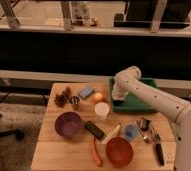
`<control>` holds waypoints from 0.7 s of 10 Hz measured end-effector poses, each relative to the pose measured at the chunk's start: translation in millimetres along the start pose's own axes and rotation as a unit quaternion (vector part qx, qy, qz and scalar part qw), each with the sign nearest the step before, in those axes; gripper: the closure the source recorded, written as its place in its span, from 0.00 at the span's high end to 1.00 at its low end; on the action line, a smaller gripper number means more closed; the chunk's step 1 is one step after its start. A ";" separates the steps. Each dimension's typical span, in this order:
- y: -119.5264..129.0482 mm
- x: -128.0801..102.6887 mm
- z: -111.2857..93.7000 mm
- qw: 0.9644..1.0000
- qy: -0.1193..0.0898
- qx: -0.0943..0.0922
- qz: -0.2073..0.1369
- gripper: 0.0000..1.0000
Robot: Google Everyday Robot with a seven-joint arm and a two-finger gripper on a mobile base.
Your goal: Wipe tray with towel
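A green tray (139,104) sits at the back right of the wooden table (49,150). My white arm reaches in from the right, and my gripper (118,101) is down at the tray's left front edge. I cannot make out a towel; whatever lies under the gripper is hidden by the wrist.
On the table are a purple bowl (68,123), an orange bowl (119,150), a white cup (102,110), an orange fruit (97,97), a blue sponge (86,92), a carrot (96,152), a black block (94,130), a small blue cup (131,132) and utensils (151,137). A dark counter stands behind.
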 end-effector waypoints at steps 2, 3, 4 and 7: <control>-2.5 4.3 4.4 1.000 0.014 -0.002 0.010 0.00; -4.0 5.9 5.4 1.000 0.018 -0.001 0.013 0.00; -5.2 7.8 6.5 1.000 0.024 -0.001 0.017 0.00; -9.8 13.2 5.7 0.999 0.036 0.006 0.030 0.00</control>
